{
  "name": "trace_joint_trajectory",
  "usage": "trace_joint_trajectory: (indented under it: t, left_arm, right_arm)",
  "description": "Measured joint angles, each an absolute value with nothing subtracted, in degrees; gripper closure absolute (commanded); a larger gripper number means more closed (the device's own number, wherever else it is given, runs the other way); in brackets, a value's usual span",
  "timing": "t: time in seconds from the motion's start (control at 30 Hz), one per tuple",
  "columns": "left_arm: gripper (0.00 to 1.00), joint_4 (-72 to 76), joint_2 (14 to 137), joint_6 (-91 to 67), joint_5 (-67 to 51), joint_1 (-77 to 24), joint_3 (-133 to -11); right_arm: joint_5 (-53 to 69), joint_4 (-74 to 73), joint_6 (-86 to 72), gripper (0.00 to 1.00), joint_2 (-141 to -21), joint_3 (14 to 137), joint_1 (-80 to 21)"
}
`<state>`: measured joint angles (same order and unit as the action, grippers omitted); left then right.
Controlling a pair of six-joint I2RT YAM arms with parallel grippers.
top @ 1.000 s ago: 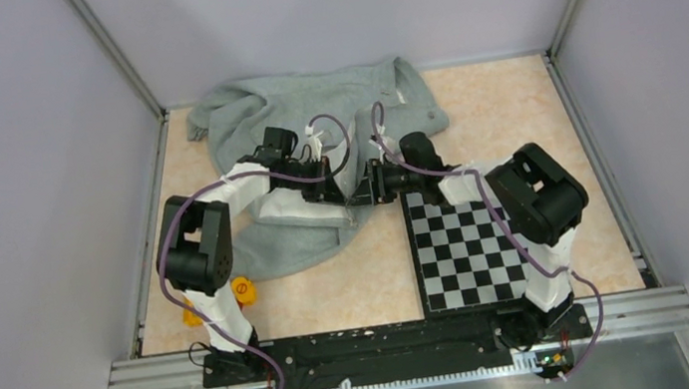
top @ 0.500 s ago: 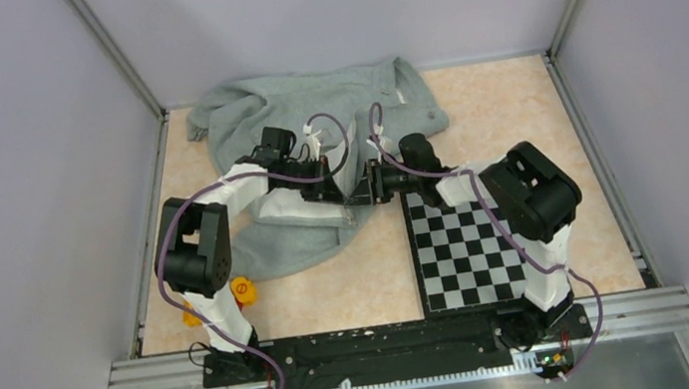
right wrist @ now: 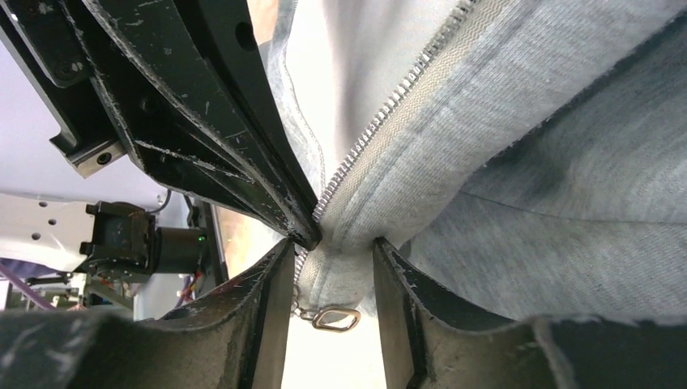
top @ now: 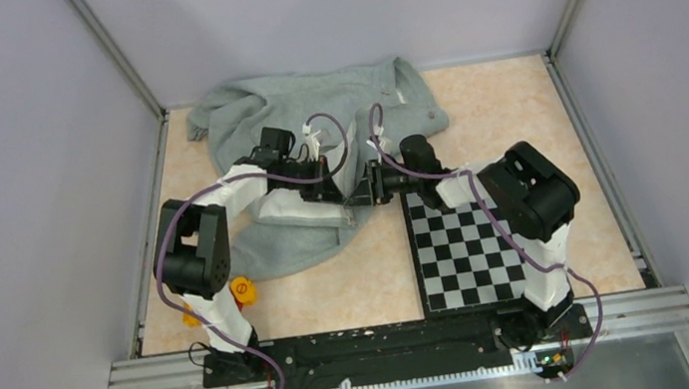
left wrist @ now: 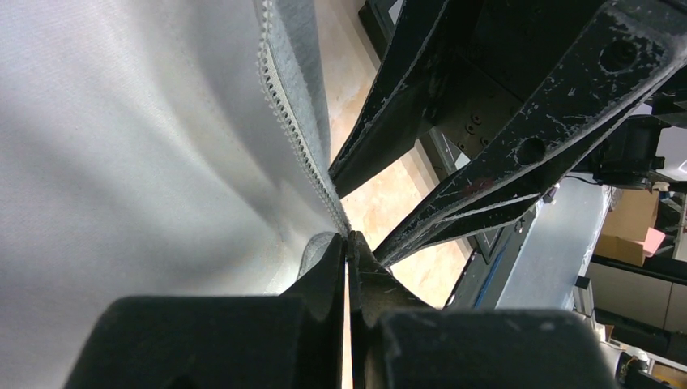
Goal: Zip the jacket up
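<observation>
The jacket (top: 309,109) was sprawled over the desk's (top: 500,104) far left. Its zipper edge was pinched tight in the left pincer (left wrist: 347,243), and its bottom end was between the still-open jaws of the right pincer (right wrist: 332,251). Guessing the teeth (right wrist: 381,113) needed to be kept taut and lined up before the pull (right wrist: 336,318) got dragged.
</observation>
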<state>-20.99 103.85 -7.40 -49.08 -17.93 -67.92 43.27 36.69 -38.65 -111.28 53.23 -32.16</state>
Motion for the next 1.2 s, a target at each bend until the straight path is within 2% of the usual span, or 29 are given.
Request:
trace_joint_trajectory:
  t: [0.13, 0.3, 0.67, 0.9, 1.2]
  left_arm:
    - [1.0, -20.99, 103.53, -7.38, -49.06, -17.93, -67.92]
    - [1.0, -20.99, 103.39, -7.4, -49.12, -17.93, -67.92]
    - [1.0, -20.97, 103.39, -7.42, -49.65, -17.93, -67.92]
    - [1.0, -20.84, 103.39, -7.42, -49.69, -17.93, -67.92]
    - [0.99, -20.51, 103.39, -7.4, -49.65, -17.93, -67.92]
  right_arm:
    - [43.33, 37.08, -38.61, 0.58, -111.28, 52.75, -32.21]
    - [43.83, 37.56, -38.76, 0.68, -111.66, 51.64, -32.27]
    - [43.88, 39.9, -40.18, 0.65, -112.77, 51.64, -32.49]
    - [44.12, 41.28, -40.99, 0.82, -113.12, 51.64, -32.51]
    - [44.07, 42.09, -40.84, 1.0, -113.12, 51.64, -32.53]
